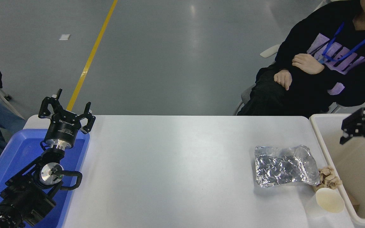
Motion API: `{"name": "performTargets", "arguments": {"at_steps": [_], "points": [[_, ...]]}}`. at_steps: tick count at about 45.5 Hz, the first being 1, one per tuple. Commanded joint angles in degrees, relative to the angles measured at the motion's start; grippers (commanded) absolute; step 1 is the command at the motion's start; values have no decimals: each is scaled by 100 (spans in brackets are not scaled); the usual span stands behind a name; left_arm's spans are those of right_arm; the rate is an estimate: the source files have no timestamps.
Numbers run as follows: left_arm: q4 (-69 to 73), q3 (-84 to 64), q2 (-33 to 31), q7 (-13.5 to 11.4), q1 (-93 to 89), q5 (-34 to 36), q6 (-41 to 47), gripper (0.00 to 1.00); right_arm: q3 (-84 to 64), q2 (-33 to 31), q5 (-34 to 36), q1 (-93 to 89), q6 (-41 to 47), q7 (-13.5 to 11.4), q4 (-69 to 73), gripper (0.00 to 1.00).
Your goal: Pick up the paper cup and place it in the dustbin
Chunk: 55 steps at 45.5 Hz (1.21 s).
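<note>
One paper cup (329, 200) upright on counter (182, 171) beside dustbin (356, 167); right tool (360, 128) above dustbin, state unclear; left tool (67, 109) spread, empty.

count, head view:
- 1 small plain white tapered paper cup (327, 201)
- 1 large rectangular cream-white plastic dustbin (328, 144)
- 1 crinkled silver foil bag (284, 170)
- 1 crumpled brown paper wad (329, 177)
- 1 blue plastic tray (14, 150)
- 1 white table (176, 171)
- 2 black grippers: left gripper (67, 106), right gripper (360, 126) partly cut by frame edge
- 1 seated person in black sweatshirt (328, 63), 2 hands visible
</note>
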Motion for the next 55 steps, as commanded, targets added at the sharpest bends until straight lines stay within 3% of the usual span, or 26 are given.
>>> {"name": "performTargets", "arguments": {"at_steps": [1, 14, 20, 31, 34, 39, 55], "points": [[0, 0, 0, 1, 4, -1, -1, 98, 94, -208, 222, -608, 1, -44, -91, 99], [0, -8, 0, 1, 5, -1, -1, 98, 1332, -691, -1298, -1575, 1, -79, -170, 98], [0, -8, 0, -8, 5, -1, -1, 98, 2194, -779, -1571, -2225, -192, -141, -328, 94], [0, -8, 0, 1, 5, -1, -1, 98, 2476, -832, -1711, -2647, -1826, -958, -425, 94], [0, -8, 0, 1, 5, -1, -1, 98, 2485, -832, -1878, -2797, -2222, -1081, -442, 94], [0, -8, 0, 1, 5, -1, -1, 98, 2476, -832, -2133, -2947, -2662, -1108, -460, 94], [0, -8, 0, 1, 5, -1, -1, 98, 2660, -815, -2055, -3105, -2662, -1099, -469, 100]]}}
